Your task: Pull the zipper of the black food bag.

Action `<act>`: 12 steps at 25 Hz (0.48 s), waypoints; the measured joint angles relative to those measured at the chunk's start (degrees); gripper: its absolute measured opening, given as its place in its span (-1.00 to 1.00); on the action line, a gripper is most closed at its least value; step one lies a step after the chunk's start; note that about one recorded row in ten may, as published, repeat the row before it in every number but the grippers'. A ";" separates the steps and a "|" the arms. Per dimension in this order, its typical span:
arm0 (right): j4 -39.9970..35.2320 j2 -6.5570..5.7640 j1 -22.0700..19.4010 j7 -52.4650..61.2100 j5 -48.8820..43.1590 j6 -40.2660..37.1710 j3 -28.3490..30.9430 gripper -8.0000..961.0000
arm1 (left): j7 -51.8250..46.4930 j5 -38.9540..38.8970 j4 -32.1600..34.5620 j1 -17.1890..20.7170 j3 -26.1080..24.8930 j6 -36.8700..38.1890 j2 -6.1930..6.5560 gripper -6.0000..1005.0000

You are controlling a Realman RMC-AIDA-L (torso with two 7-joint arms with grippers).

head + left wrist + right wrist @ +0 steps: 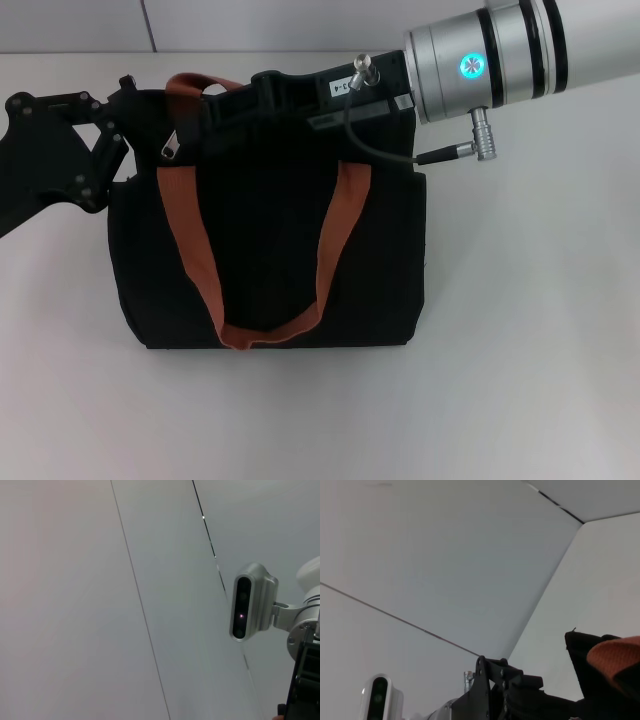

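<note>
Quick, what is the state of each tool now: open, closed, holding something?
Left tool: at the black food bag's upper left corner, cannot be told.
Right tool: at the bag's top edge, cannot be told.

Bright even light, soft shadow under black food bag (270, 250); wrist views sharp, no glare.

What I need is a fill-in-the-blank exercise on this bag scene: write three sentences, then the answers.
The black food bag has two handles that are ____ in colour. In the head view, the silver zipper lies near the bag's upper ____ corner, by the left hand. The right hand reaches over the bag's ____ edge in that view.
Missing words: orange-brown; left; top.
</note>
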 joint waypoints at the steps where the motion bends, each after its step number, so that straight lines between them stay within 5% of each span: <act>1: 0.01 0.01 0.00 0.00 0.00 0.19 -0.09 -0.01 | 0.00 0.00 0.00 -0.02 0.04 0.05 -0.01 -0.94; 12: 0.15 0.27 1.27 -0.16 0.19 2.89 -2.27 -0.01 | -0.24 0.05 -0.09 -0.81 0.27 0.93 -0.04 -0.94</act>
